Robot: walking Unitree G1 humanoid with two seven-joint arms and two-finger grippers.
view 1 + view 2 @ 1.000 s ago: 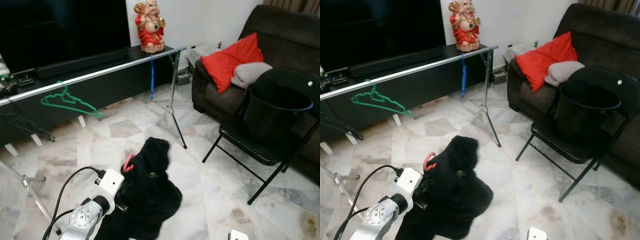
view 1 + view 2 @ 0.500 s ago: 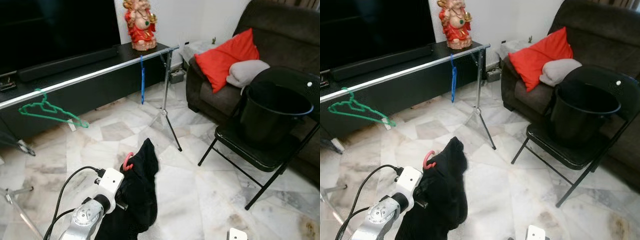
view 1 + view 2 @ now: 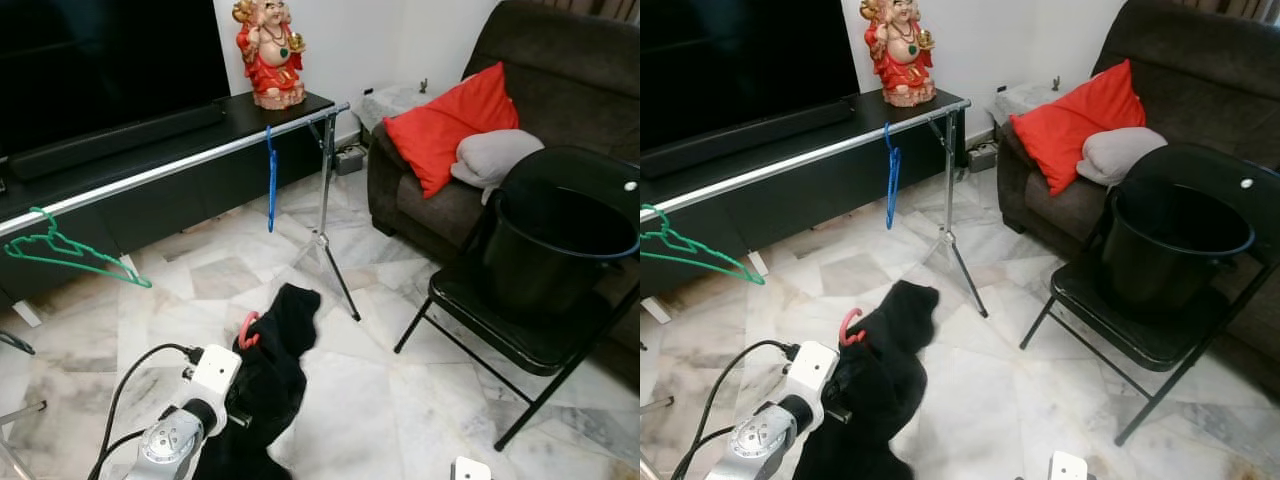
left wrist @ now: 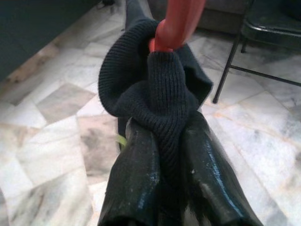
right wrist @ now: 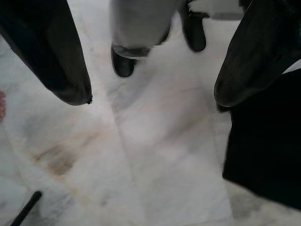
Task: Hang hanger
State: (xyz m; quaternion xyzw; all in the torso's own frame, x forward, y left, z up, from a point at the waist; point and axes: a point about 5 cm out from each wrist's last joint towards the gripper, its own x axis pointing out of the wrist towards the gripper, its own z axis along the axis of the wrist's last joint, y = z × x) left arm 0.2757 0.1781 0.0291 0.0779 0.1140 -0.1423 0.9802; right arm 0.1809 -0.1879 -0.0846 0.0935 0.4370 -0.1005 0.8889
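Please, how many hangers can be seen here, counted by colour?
Green hanger, on the rail: 1
Blue hanger, on the rail: 1
Red hanger, carrying a black garment that the left gripper pinches: 1
Total: 3

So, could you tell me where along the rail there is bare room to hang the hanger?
The rail is bare between the green hanger and the blue hanger, the widest stretch. Its end by the stand, beyond the blue hanger, is tight. The left gripper, shut on the black garment with its red hanger, is well above the floor.
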